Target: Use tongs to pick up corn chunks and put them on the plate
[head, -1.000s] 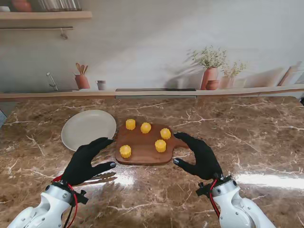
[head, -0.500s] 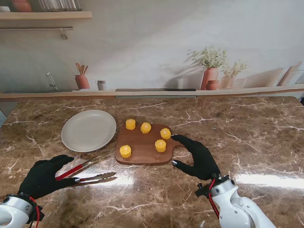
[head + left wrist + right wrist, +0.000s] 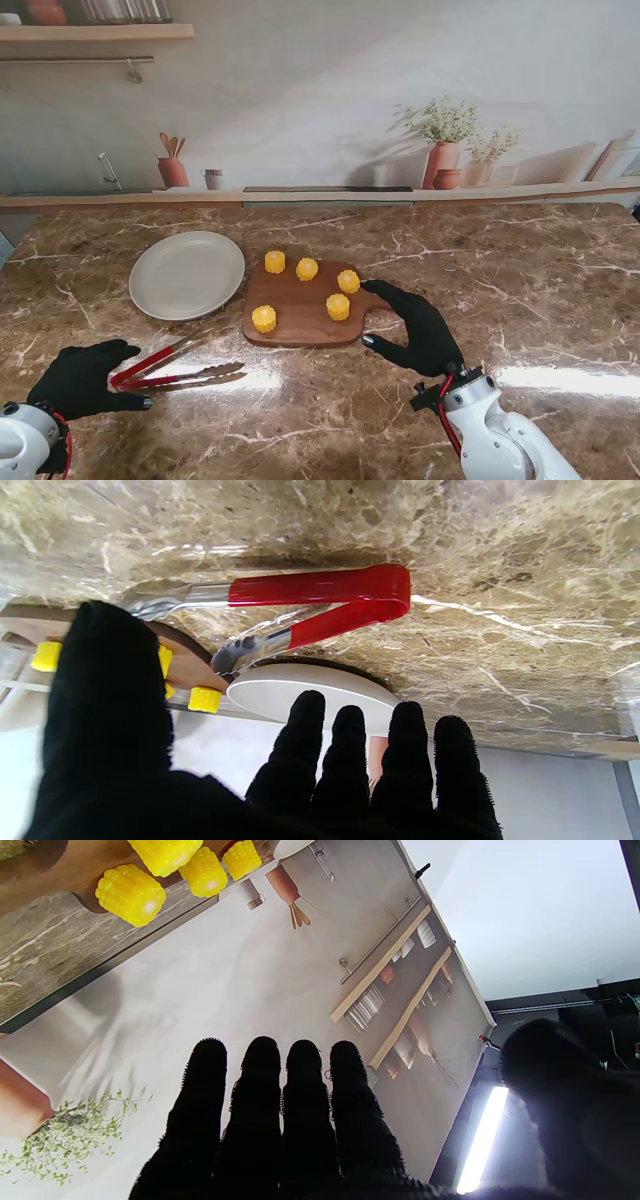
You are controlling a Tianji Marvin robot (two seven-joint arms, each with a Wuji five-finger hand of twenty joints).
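Five yellow corn chunks [image 3: 303, 291] sit on a wooden cutting board [image 3: 300, 318] near the middle of the marble bench [image 3: 520, 290]; two lie along the board's far edge, one by its right side, one nearer the centre and one at its near left corner. The white plate [image 3: 186, 274] rests just beside the board's left edge, with nothing on it. The tongs [image 3: 172, 364], red-handled with metal tips, lie flat on the bench toward its near left side, nearer to the robot than the plate, arms spread and tips pointing toward the board.

The left hand [image 3: 84, 378] is at the bench's near left corner, at the red hinge end of the tongs. In the stand view its thumb and forefinger seem to lie on either side of that end, though whether they touch it cannot be told. The left wrist view shows the fingers [image 3: 350, 760] extended side by side and the thumb apart, with the tongs [image 3: 310, 605] lying free on the marble beyond them, so the hand grips nothing.

The right hand [image 3: 420, 328] rests at the board's right end, where the handle juts out. Its fingers are straight, its thumb held apart, and it holds nothing. From the right wrist view the fingers [image 3: 260, 1110] stand together, with corn chunks [image 3: 131, 894] visible on the board's edge.
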